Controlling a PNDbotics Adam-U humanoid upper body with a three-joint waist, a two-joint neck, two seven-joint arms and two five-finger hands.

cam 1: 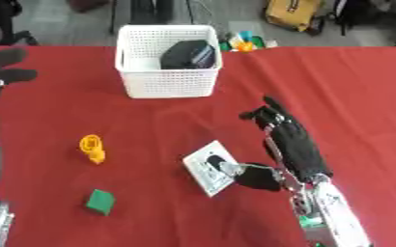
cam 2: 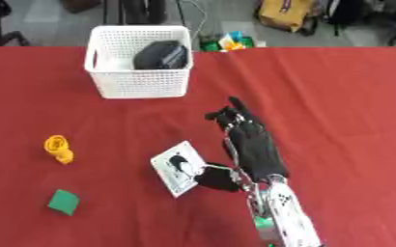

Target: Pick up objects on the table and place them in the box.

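Red cloth [cam 1: 353,87] covers table; grey floor [cam 1: 235,12] beyond.

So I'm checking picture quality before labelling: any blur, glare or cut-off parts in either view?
Both views are soft: the printing on the white card is unreadable. No glare on the red cloth. Left eye view: the left hand is cut by the edge; right eye view lacks it. The right hand and basket show whole.

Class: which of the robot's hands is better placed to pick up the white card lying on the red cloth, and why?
Probably the right hand: its thumb already lies at the white card. The left hand shows open at the far left edge, well away.
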